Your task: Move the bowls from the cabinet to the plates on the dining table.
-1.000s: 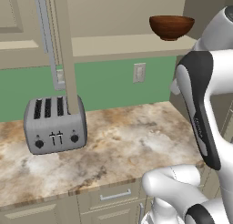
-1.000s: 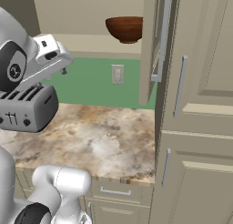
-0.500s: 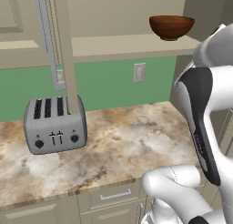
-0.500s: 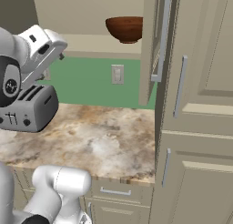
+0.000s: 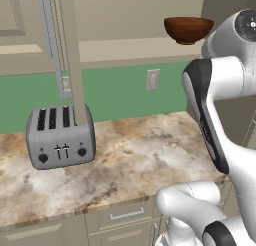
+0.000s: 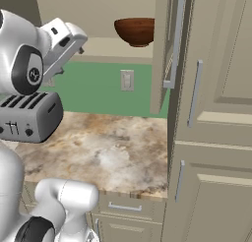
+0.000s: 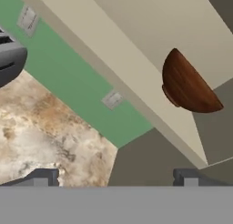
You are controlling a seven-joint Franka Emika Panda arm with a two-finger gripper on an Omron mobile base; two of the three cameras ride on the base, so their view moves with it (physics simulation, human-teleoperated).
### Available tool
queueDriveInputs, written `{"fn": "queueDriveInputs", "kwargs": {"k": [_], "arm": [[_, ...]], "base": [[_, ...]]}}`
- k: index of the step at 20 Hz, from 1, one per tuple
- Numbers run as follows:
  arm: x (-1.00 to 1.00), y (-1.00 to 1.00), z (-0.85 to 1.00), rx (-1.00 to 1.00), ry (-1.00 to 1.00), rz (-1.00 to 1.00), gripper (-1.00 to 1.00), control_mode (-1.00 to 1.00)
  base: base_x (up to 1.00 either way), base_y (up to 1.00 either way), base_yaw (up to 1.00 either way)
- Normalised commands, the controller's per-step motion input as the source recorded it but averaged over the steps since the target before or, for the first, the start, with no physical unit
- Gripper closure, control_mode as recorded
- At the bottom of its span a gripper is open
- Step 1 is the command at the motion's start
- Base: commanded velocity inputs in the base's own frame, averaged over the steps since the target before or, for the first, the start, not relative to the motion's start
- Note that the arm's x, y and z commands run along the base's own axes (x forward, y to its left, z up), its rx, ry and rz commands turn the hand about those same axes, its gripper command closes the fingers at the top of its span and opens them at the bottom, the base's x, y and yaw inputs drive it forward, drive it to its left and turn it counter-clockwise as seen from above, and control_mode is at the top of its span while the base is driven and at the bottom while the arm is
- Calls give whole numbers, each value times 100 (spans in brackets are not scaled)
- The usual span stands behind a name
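Well apart, reddish-brown bowl [image 7: 187, 88] on cabinet shelf [image 7: 136, 77], pincer [image 7: 116, 177] spread wide

Reddish-brown bowl [image 7: 187, 88] sits on the cabinet shelf [image 7: 136, 77], hand [image 7: 116, 176] spread wide

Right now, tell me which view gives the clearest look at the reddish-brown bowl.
The hand view: the reddish-brown bowl is largest there, with its foot and side visible, though rolled sideways. Both base views show it smaller but upright on the cabinet shelf, seen from the side.
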Motion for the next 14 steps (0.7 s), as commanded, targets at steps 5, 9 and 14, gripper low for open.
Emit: {"fn": "queueDriveInputs", "kwargs": {"k": [5,9,14], "arm": [[7,0,33,0,-2,-7,-100,-100],[0,0,41,0,-6,-7,-100,-100],[15,-8,26,2,-2,-5,-100,-100]], "base": [[0,0,0],[0,0,0],[0,0,0]]}}
